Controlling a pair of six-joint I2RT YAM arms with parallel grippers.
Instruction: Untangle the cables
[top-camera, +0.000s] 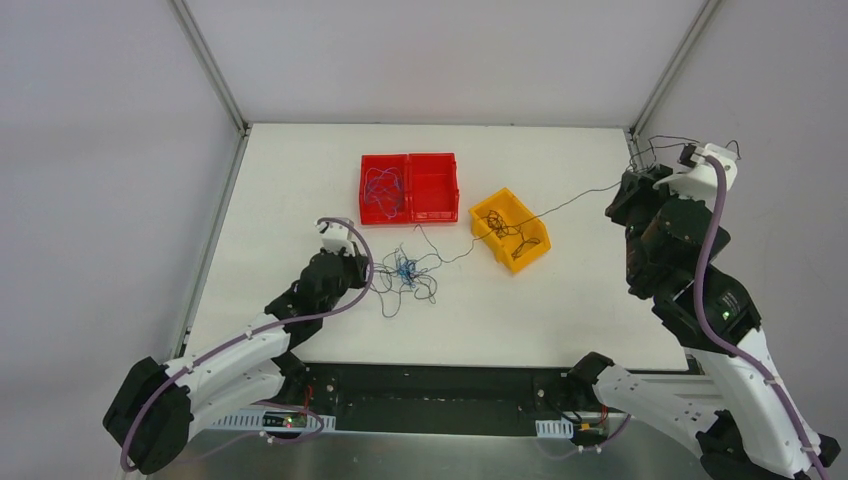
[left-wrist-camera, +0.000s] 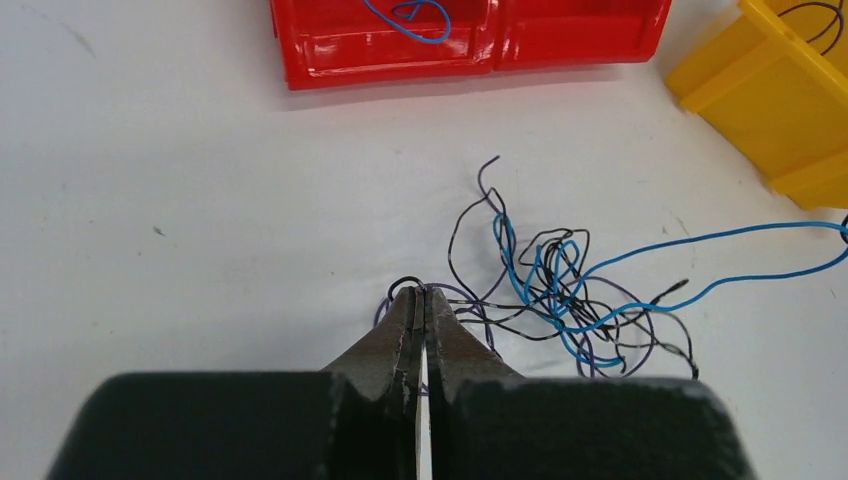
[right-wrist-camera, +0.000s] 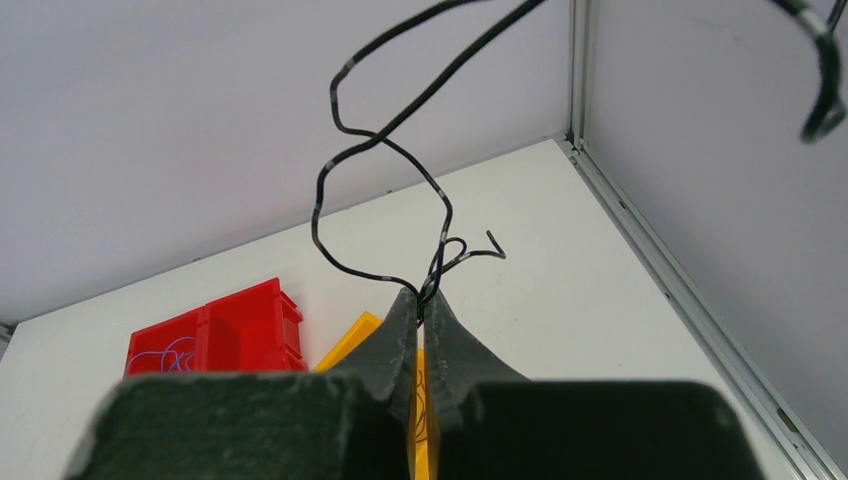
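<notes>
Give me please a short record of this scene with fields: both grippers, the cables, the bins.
left gripper: shut on the left edge of the tangle
right gripper: raised, shut on the black cable
tangle: blue, purple and black cables on the table
black cable: stretched from the right gripper over the yellow bin toward the tangle
red bin: blue cables in its left compartment
yellow bin: dark cables inside

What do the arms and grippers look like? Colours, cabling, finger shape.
The left arm and right arm have white link shells and black joint housings. A thick lilac cable runs outside along each. The left gripper and right gripper have dark grey, rough-textured fingers tapering to narrow tips. A small green light shows on the right arm.
</notes>
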